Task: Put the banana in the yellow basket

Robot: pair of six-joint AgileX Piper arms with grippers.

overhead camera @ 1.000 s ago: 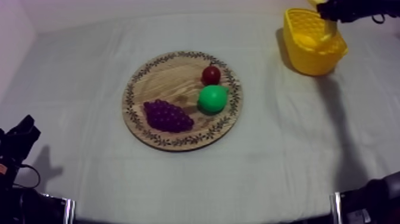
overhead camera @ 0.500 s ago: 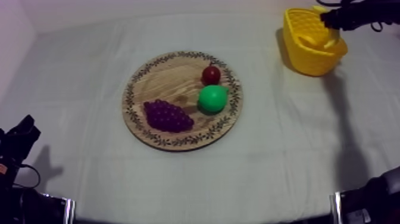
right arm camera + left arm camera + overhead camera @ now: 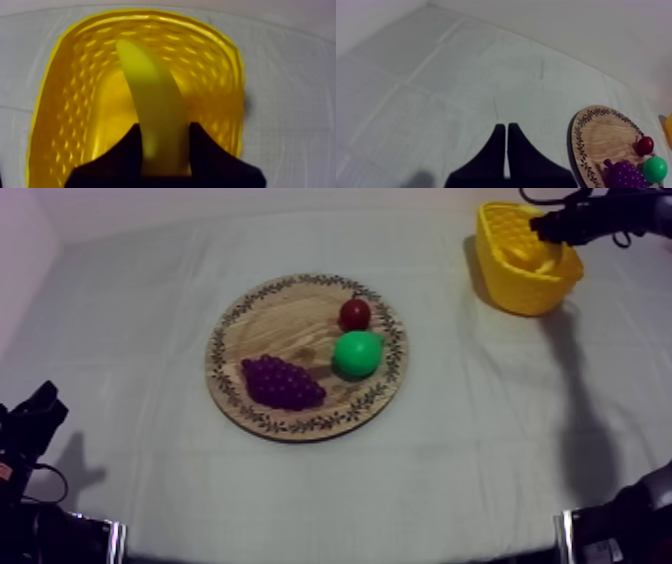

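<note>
Yellow banana (image 3: 155, 95) clamped between right fingers (image 3: 126, 152) over yellow basket (image 3: 65, 100), left fingers (image 3: 495, 154) together

Grained wooden board (image 3: 290, 328), dimpled plastic basket (image 3: 508, 288)

A grey-white cloth (image 3: 130, 318) covers the whole worktop (image 3: 480, 458), with faint fold lines crossing it ahead of the left tool (image 3: 507, 131). Beyond that tool the cloth ends at a plain pale wall (image 3: 561, 30). The light is soft and even. A dim shadow (image 3: 575, 388) lies on the cloth near the right tool (image 3: 537, 229).
</note>
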